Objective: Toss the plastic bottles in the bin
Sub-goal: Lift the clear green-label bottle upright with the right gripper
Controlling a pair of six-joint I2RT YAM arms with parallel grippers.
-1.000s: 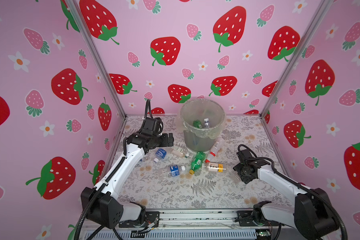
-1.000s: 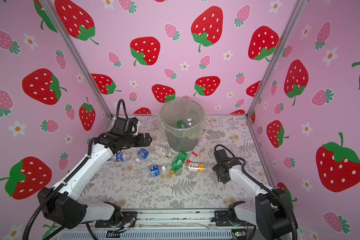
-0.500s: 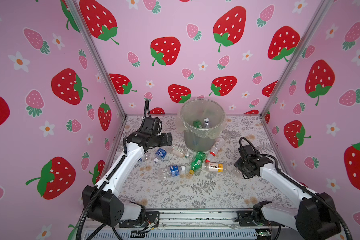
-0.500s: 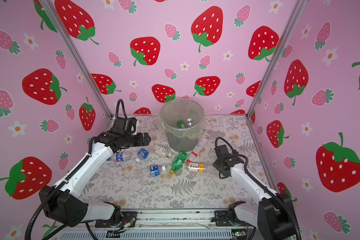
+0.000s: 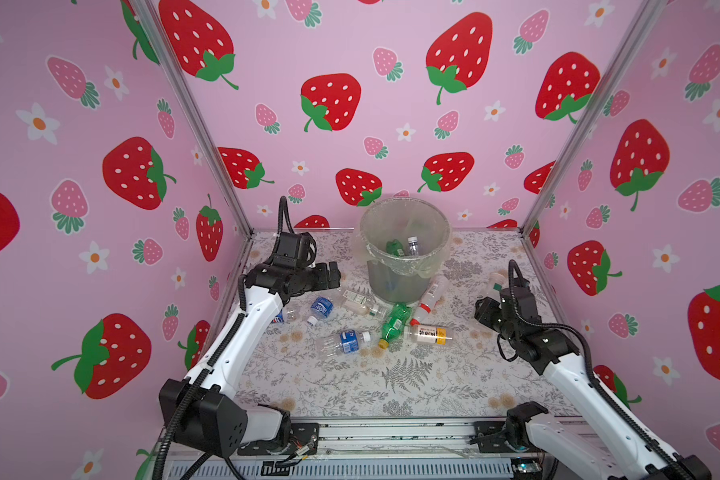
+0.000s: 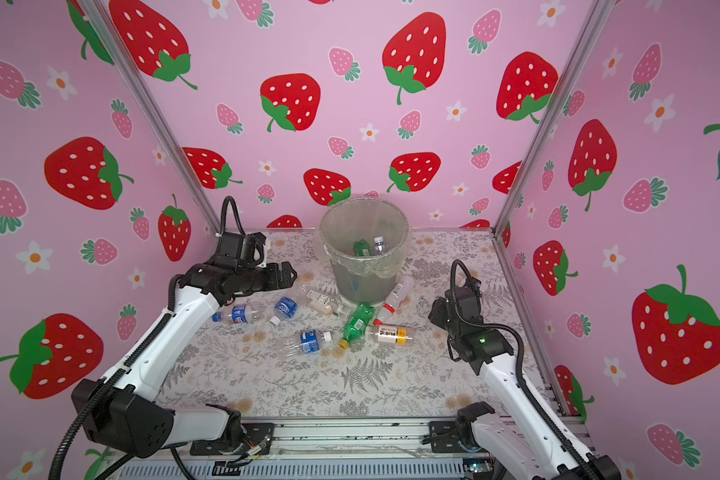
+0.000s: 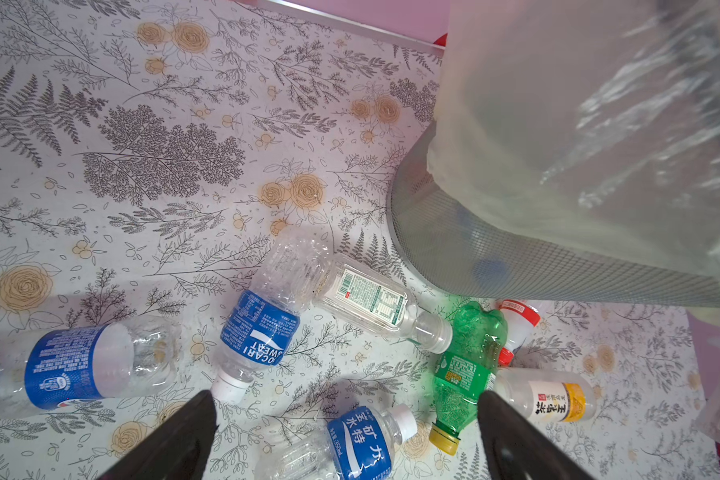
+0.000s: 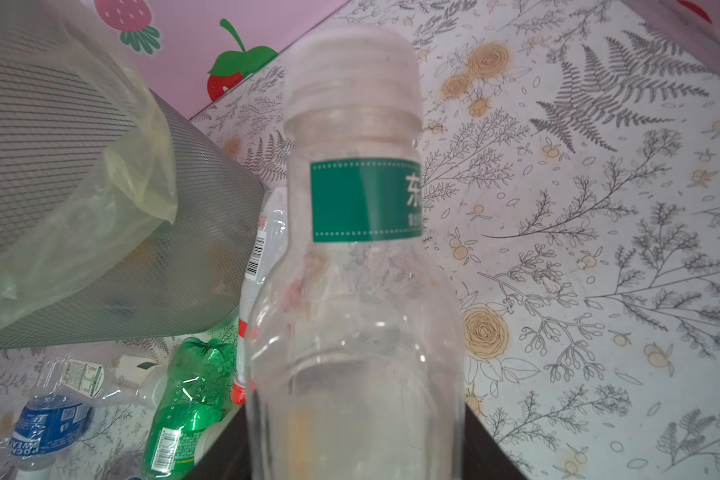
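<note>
Bottles (image 5: 352, 340) lie scattered on the tabletop (image 5: 350, 390) just in front of the bin (image 5: 393, 282) — two more sit inside it. Your left claw (image 7: 346, 401) hangs spread wide above them; your right claw (image 8: 354, 444) pinches a clear green-labelled bottle (image 8: 354, 291), right of the bin.

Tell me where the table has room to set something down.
Bare: near table strip between the arm bases, and the far right corner beside the bin. Crowded: the bin's front, from the leftmost blue bottle to the yellow-label bottle. The right pincer holds a green-label bottle nearby.
</note>
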